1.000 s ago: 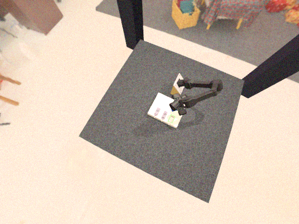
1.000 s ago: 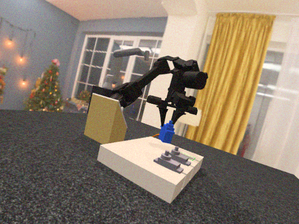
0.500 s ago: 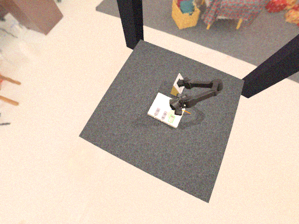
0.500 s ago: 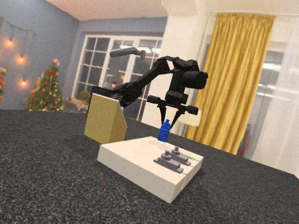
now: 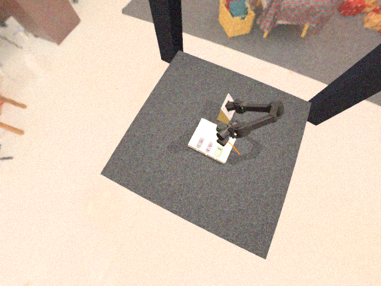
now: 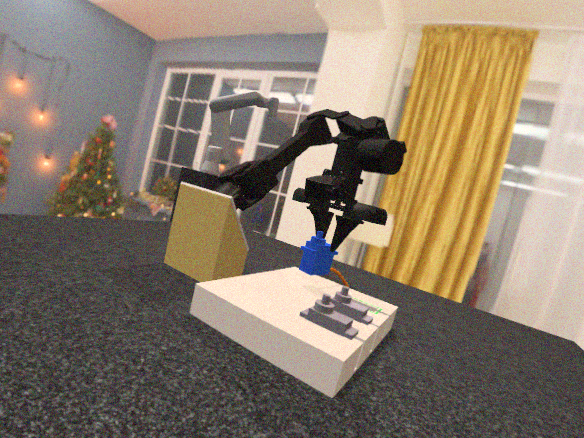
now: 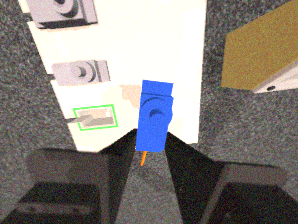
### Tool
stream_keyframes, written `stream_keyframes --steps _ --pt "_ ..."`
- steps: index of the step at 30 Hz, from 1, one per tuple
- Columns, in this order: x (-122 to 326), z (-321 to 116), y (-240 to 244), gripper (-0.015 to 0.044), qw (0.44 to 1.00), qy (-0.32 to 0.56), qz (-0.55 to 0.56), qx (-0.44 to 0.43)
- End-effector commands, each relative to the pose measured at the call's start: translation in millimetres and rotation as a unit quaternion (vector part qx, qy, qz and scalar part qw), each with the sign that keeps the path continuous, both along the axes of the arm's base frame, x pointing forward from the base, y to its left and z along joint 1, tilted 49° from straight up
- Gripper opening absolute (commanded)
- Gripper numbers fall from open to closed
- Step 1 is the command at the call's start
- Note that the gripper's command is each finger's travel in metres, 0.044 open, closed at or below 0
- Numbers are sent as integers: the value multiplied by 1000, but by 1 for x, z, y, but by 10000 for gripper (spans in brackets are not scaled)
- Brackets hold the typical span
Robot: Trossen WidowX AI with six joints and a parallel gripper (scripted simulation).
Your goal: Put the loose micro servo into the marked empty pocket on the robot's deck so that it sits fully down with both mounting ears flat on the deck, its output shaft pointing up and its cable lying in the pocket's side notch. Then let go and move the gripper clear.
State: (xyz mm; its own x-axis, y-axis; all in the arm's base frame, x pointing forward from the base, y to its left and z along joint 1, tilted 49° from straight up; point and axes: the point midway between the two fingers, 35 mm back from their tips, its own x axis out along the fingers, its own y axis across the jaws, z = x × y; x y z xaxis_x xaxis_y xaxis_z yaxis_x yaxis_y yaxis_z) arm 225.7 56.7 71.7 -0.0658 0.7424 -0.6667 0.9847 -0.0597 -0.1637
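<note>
Transport is the step in hand: the blue servo (image 7: 155, 116) is clamped in the hand (image 6: 333, 235), carried above the white deck (image 6: 260, 300). The green-marked pocket (image 7: 95, 117) lies left of it; sideways alignment, then a straight descent, seems required next

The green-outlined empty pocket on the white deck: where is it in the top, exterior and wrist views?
Top: green-outlined pocket near the centre, at the white deck's right end, below the black gripper.
Exterior: only thin green lines at the deck's far right edge, behind two grey servos.
Wrist: left of centre, left of the blue micro servo held in the gripper.
Shared landmark: the two grey seated servos beside it.
</note>
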Motion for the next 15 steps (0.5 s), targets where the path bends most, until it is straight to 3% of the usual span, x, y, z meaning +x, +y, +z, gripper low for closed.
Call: stream_keyframes --steps 1,15 --pt "0 2 0 0 998 48 -46 -4" --pt "0 2 0 0 953 224 -203 -19"
